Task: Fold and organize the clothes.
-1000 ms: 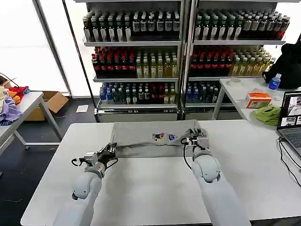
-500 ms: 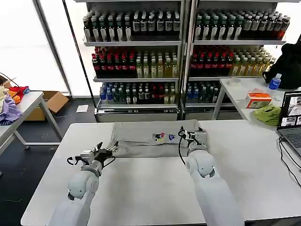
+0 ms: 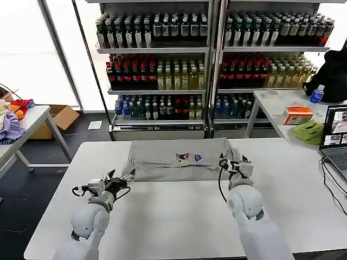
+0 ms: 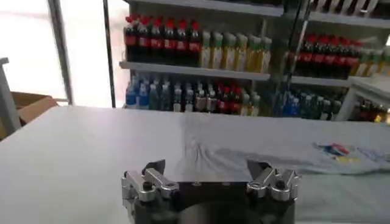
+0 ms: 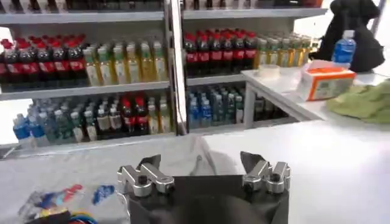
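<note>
One light grey T-shirt [image 3: 180, 160] lies folded into a wide band at the far middle of the white table [image 3: 162, 216], its small multicoloured chest print [image 3: 190, 157] facing up; the same print shows in the left wrist view [image 4: 334, 150] and the right wrist view [image 5: 58, 199]. No second shirt is on this table.

Left gripper [image 3: 120, 179]: just off the shirt's near-left corner, above bare tabletop, fingers spread and holding nothing. From its own wrist camera [image 4: 208, 171] the shirt [image 4: 274, 155] lies ahead of the parted fingers, apart from them.

Right gripper [image 3: 234, 162]: at the shirt's right end, fingers spread [image 5: 201, 163], nothing between them. Whether the tips touch the cloth cannot be told.

Surroundings: two glass-front drink coolers [image 3: 211, 65] behind the table, rows of bottles on each shelf. Right side table [image 3: 282, 108] carries one orange-and-white tissue box [image 3: 297, 114], one lime-green cloth [image 3: 309, 131], one blue-capped bottle [image 3: 316, 94], one black bag [image 3: 332, 76]. A laptop [image 3: 335, 138] sits at the right edge. Left side table holds purple and orange garments [image 3: 12, 116]; one cardboard box [image 3: 59, 119] on the floor beside it.

Nothing lies between the grippers and the shirt.
</note>
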